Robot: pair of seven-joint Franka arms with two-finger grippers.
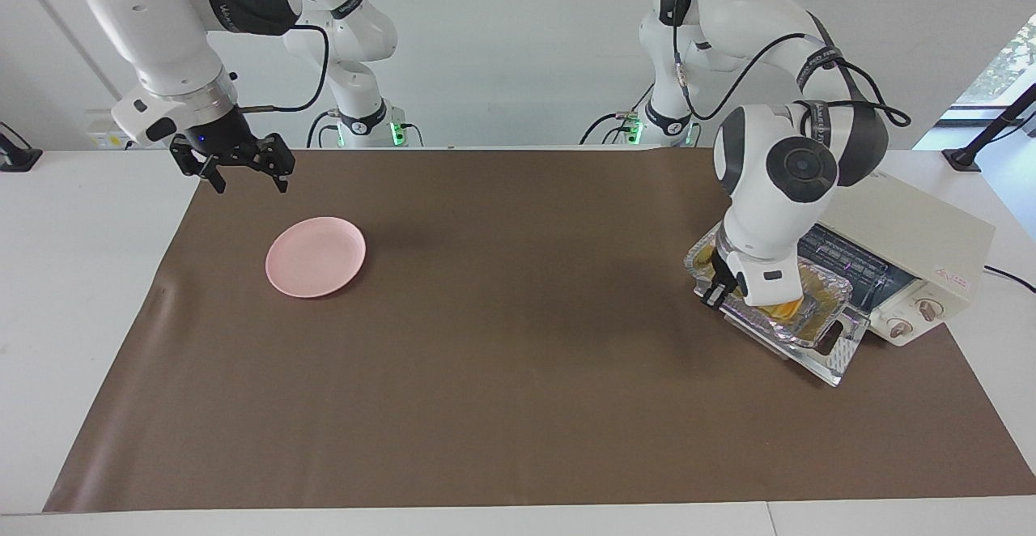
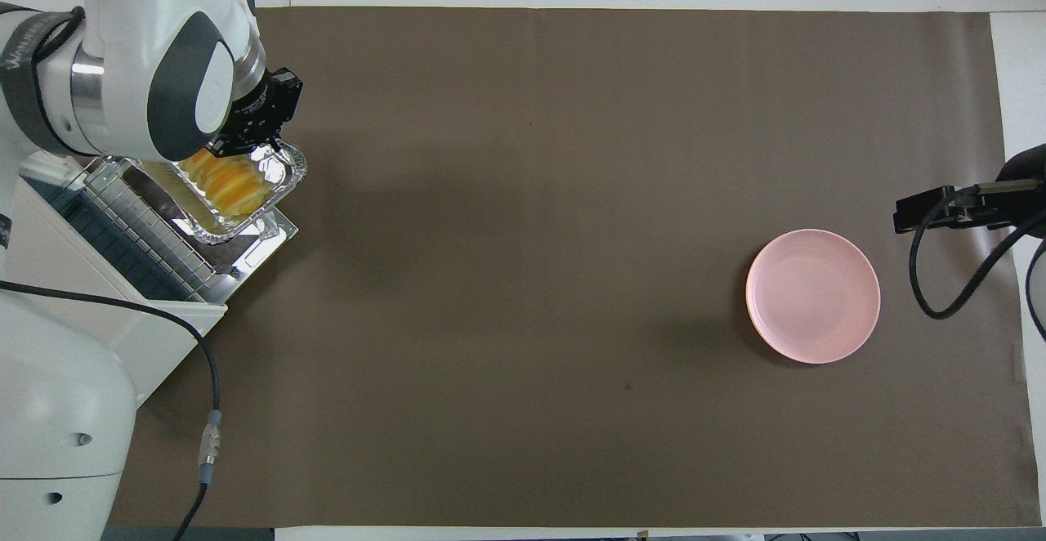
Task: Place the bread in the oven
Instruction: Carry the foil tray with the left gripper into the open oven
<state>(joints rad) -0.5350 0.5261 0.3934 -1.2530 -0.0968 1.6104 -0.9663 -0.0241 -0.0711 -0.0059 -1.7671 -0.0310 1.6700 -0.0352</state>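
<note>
The golden ridged bread (image 1: 783,308) (image 2: 222,186) lies in a silver foil tray (image 1: 819,319) (image 2: 288,178). My left gripper (image 1: 717,288) (image 2: 255,127) is shut on the tray's rim and holds it just over the oven's lowered glass door (image 1: 827,358) (image 2: 260,248). The tray's other end reaches toward the wire rack. The cream-white oven (image 1: 923,232) (image 2: 98,320) stands open at the left arm's end of the table. My right gripper (image 1: 241,170) (image 2: 909,216) hangs open and empty in the air near the pink plate, waiting.
A round pink plate (image 1: 316,257) (image 2: 813,296) lies on the brown mat (image 1: 486,374) toward the right arm's end. The oven's power cable trails off the table beside the oven.
</note>
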